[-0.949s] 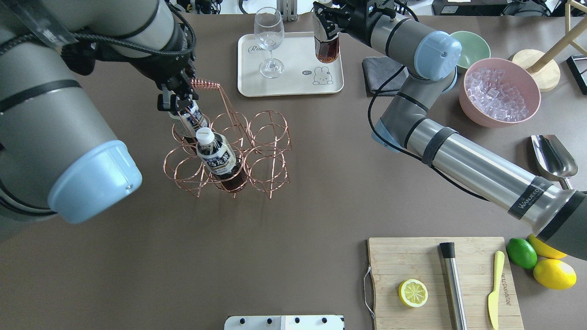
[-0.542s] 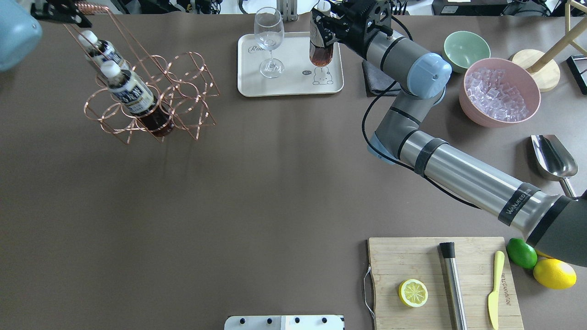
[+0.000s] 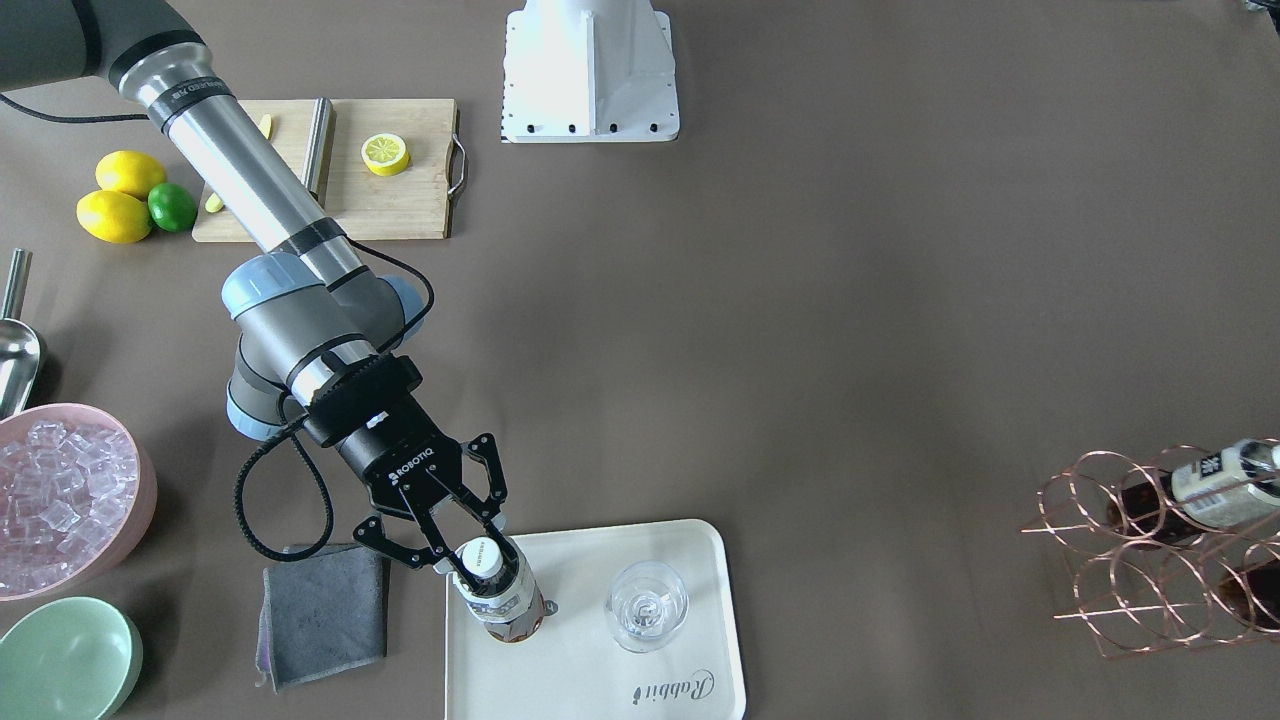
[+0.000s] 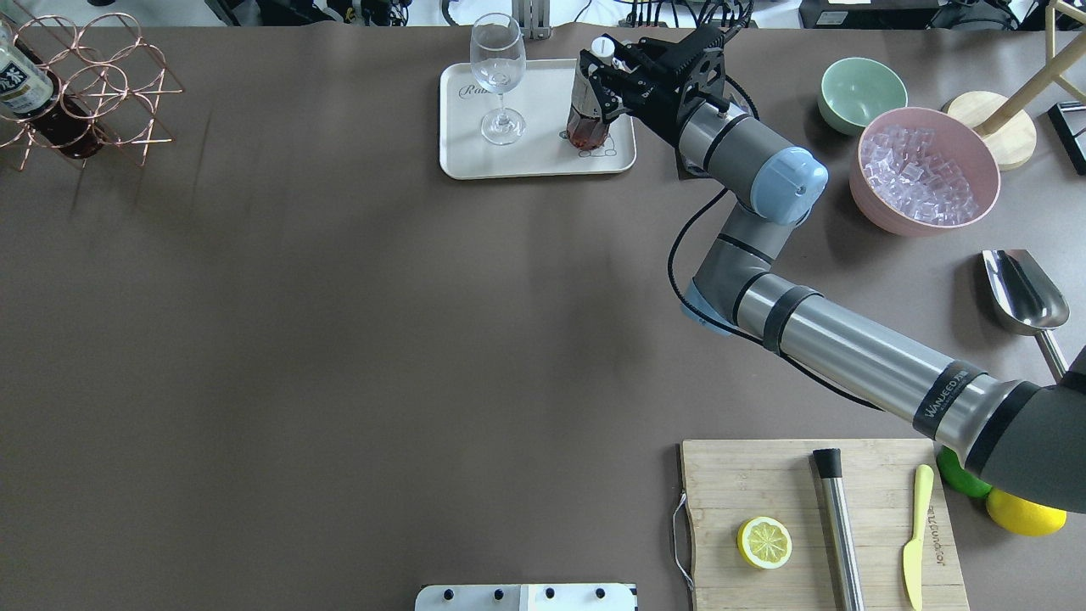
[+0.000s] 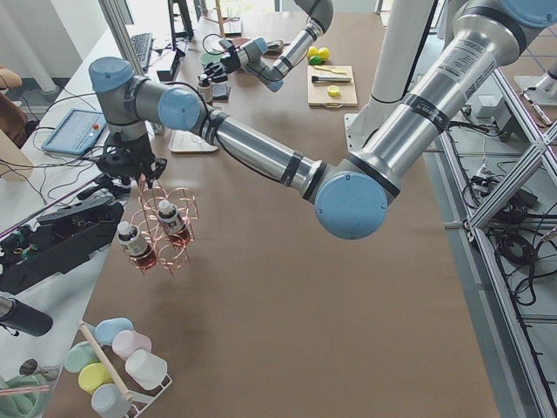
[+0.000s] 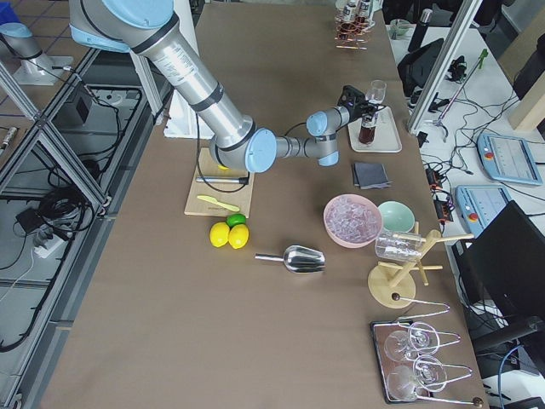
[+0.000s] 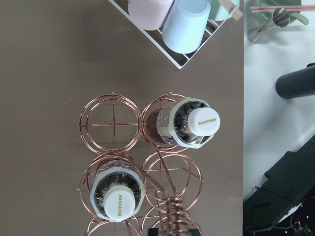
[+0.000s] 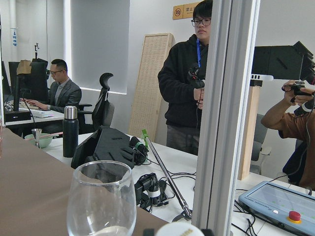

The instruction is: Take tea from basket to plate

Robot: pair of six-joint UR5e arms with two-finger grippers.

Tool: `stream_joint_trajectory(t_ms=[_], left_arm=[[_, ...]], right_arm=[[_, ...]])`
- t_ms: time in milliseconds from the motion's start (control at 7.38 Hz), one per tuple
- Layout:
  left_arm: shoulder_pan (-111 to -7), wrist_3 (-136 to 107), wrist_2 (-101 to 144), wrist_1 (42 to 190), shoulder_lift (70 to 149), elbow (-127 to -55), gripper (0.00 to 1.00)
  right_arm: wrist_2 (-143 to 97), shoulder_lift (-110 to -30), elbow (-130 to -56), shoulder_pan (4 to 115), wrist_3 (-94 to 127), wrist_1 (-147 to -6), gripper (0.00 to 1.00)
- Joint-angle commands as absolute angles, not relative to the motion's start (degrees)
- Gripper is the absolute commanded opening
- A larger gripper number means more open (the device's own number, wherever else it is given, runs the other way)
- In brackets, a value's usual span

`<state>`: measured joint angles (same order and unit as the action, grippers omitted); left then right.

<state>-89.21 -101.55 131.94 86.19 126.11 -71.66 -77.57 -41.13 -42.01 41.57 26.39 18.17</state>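
Observation:
My right gripper (image 3: 472,545) is shut on a tea bottle (image 3: 500,600) near its white cap, and the bottle leans slightly. The bottle's base (image 4: 585,136) is down at the cream plate (image 4: 534,161), by the bear drawing. The copper wire basket (image 4: 93,93) hangs at the table's far left corner. It holds two more tea bottles (image 7: 189,125), (image 7: 118,196). My left gripper (image 5: 139,178) holds the basket by its coiled handle (image 7: 170,214). This gripper is out of the overhead view.
A wine glass (image 4: 498,76) stands on the plate left of the bottle. A grey cloth (image 3: 325,610), a mint bowl (image 4: 861,89) and a pink bowl of ice (image 4: 925,170) lie to the right. A cutting board (image 4: 823,518) and a scoop (image 4: 1022,293) sit nearer the robot. A cup rack (image 7: 177,29) is to the basket's left.
My left arm has carried the basket from mid-table to the far left corner. My right gripper has lowered the tea bottle down to the plate.

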Motion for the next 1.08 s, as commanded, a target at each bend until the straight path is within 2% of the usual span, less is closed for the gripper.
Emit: stream_joint_trajectory(t_ms=[0, 136, 542, 813, 949], left_arm=[[-89.74, -100.90, 131.75, 89.38, 125.95, -68.64, 0.00], [-89.74, -100.81, 131.75, 89.47, 125.95, -68.56, 0.00], [-89.03, -100.37, 131.75, 90.00, 126.04, -68.20, 0.00], [-88.42, -100.11, 131.14, 91.23, 125.95, -67.59, 0.00], [-87.98, -100.19, 130.35, 92.45, 125.77, -67.50, 0.00]], right_arm=[[-77.78, -41.13, -42.27, 41.48, 26.19, 18.11, 0.71], [-78.39, -41.22, -43.15, 41.75, 26.37, 17.32, 0.99], [-92.92, -41.40, -52.52, 49.63, 26.46, 2.87, 1.00], [-101.65, -44.63, -61.04, 52.81, 26.02, -7.00, 1.00], [-106.13, -45.00, -62.48, 54.56, 25.84, -10.69, 1.00]])
